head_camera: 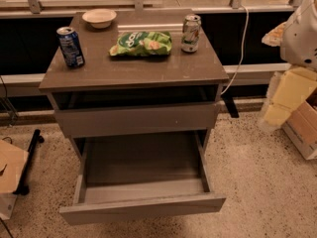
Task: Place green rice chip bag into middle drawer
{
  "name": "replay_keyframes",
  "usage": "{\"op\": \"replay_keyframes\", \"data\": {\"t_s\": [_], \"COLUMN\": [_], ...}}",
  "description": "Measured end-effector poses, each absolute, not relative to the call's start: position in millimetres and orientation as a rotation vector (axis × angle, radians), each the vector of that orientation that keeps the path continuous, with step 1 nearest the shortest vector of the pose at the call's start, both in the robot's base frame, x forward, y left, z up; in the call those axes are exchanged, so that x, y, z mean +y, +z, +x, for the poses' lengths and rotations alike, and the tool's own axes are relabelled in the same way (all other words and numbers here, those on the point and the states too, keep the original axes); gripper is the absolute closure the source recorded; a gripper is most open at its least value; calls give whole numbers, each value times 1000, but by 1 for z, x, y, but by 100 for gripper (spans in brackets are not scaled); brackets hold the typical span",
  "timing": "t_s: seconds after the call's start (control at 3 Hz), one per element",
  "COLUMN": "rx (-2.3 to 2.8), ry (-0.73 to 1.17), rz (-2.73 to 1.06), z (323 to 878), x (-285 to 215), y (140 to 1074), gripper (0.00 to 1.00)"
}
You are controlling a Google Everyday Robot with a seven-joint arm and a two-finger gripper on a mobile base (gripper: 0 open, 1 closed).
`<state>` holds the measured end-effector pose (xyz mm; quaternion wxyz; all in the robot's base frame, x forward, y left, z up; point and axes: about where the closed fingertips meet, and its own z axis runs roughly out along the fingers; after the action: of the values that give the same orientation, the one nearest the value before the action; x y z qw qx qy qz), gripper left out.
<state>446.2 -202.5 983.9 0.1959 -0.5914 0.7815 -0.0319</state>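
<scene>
The green rice chip bag [141, 43] lies flat on top of the grey cabinet [133, 71], near the back middle. The middle drawer [142, 180] is pulled open below it and is empty inside; the plain upper drawer front [136, 119] above it is closed. My gripper is in view. Its pale yellow fingers and a white rounded part of my arm [303, 33] show at the right edge, well away from the bag.
On the cabinet top stand a blue soda can [71, 46] at the left, a green-and-white soda can [190, 32] right of the bag, and a pale bowl [99, 18] at the back. A cardboard box [303, 128] sits on the floor at the right.
</scene>
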Motion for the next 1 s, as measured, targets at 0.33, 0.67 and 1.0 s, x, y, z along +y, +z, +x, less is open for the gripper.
{"op": "replay_keyframes", "data": {"t_s": [0.33, 0.67, 1.0], "rx": [2187, 2188, 2208], "ry": [24, 47, 67], "rz": [-1580, -1569, -1524], "z": [471, 476, 482], "x": [-186, -183, -170], "y": [971, 968, 962], "gripper": [0, 0, 0]}}
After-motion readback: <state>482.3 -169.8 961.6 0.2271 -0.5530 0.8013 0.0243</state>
